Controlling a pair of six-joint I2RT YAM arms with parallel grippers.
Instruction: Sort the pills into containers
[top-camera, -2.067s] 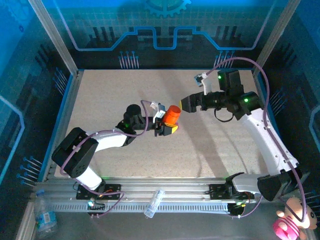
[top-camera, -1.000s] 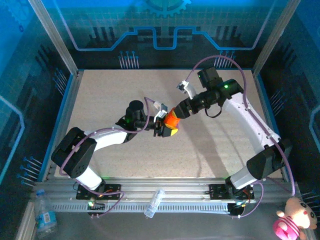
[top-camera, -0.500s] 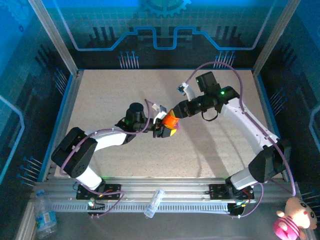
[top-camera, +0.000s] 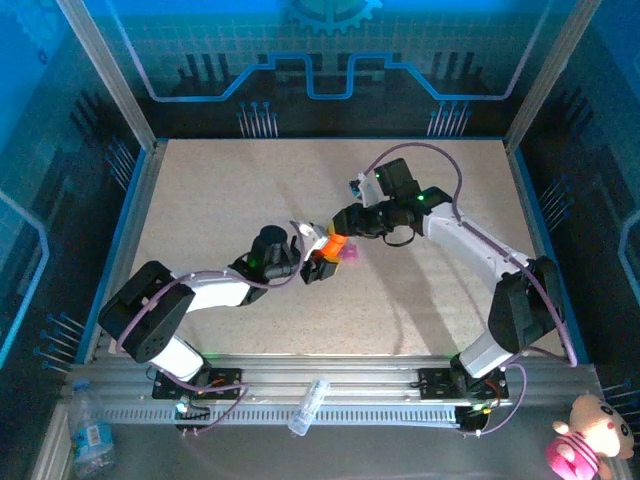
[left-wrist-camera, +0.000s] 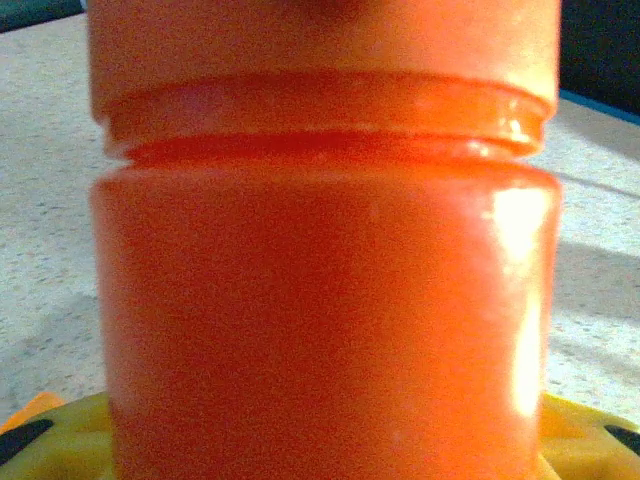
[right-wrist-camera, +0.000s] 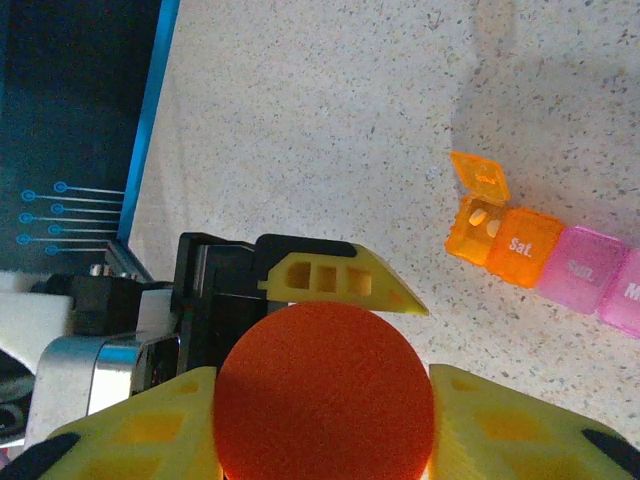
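1. The left end effector (top-camera: 326, 258) is clamped round the body of the orange bottle (left-wrist-camera: 320, 300), and the right end effector (top-camera: 343, 232) is pinching the cap (right-wrist-camera: 325, 395) from both sides. If the lower grip is too slack when the cap gets twisted, I'd expect the whole bottle to spin with it and stay closed.
2. If the cap gives with a jerk, the bottle could tip and whatever is inside could scatter over the table (top-camera: 230, 190). Its base isn't resting on anything.
3. The containers (right-wrist-camera: 545, 262), a strip of orange and pink boxes, lie on the table just beside the two arms. One orange box has its lid up with a few pale pills (right-wrist-camera: 479, 214) inside. A low swing from either arm could knock the strip and shake them out.
4. The other boxes look shut, so pouring over them would likely send pills rolling.
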